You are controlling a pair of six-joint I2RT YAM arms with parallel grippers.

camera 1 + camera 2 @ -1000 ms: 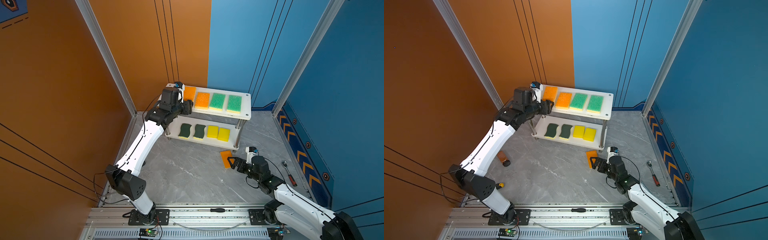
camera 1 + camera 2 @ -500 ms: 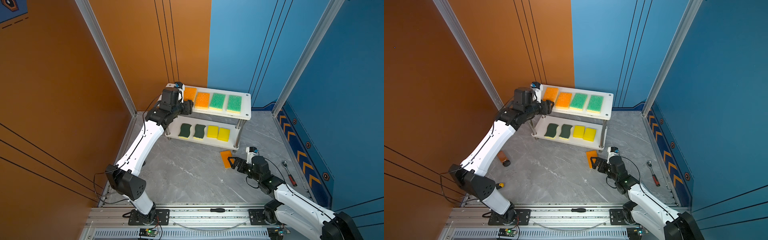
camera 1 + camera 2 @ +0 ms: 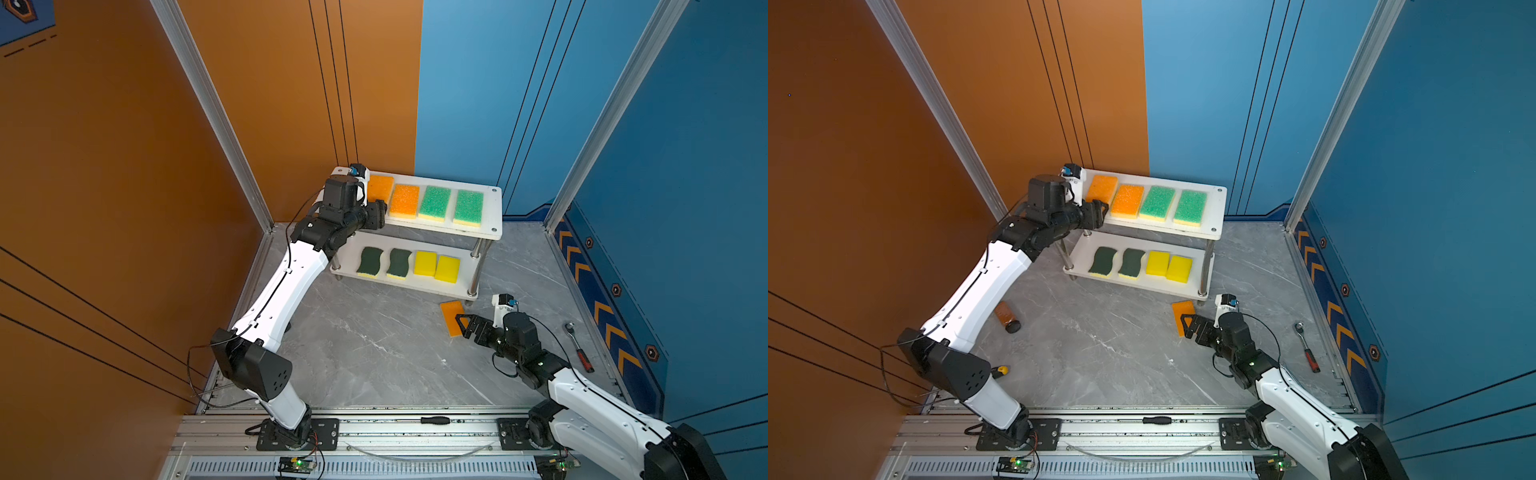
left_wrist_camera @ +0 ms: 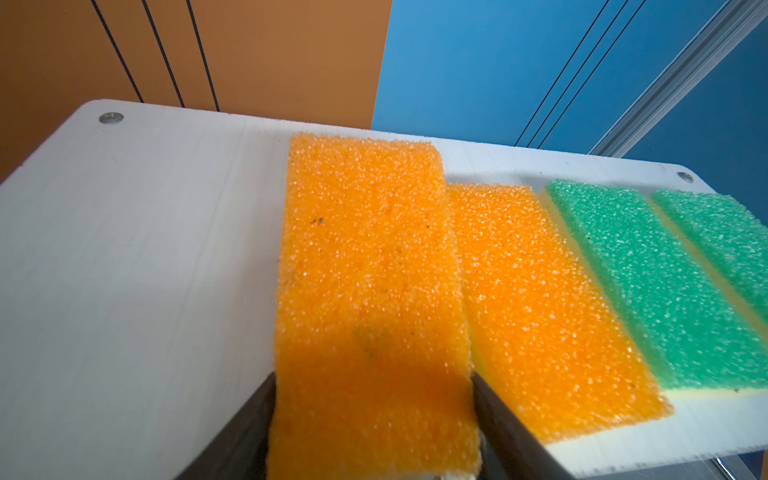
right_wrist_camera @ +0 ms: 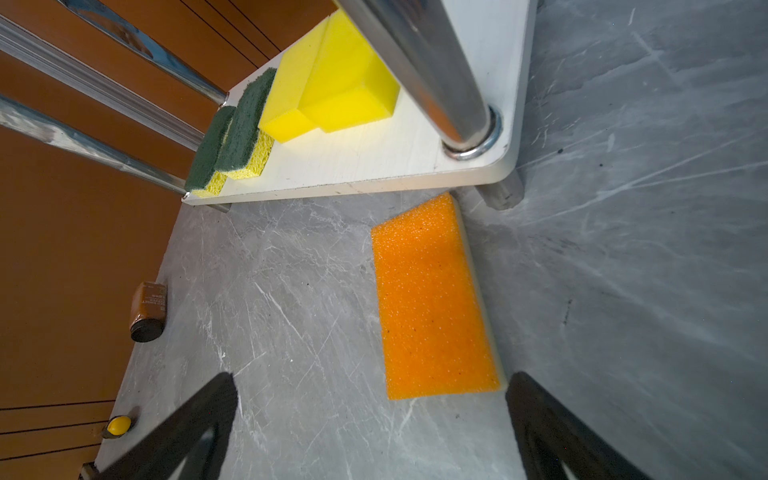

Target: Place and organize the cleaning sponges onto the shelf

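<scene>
With left jaws, clenching an orange-topped sponge (image 4: 374,291) by its long sides, near one short end, at the left end of the top board of the shelf (image 3: 492,210). Flat on the board or slightly lifted: impossible to tell. Alongside and touching, a second orange-topped sponge (image 3: 404,200); further toward the right end, two light-green-topped sponges (image 3: 434,203) (image 3: 468,207). On the lower board, from left edge to right: two dark-green wavy sponges (image 3: 369,261) (image 3: 399,262), then two plain yellow sponges (image 3: 425,262) (image 3: 447,268), touching each other. With right jaws, spread wide and grasping nothing, hovering low over the bench (image 3: 374,353) at one short end of a third orange-topped sponge (image 5: 432,307), flat on the bench just beside the shelf's front right foot.
</scene>
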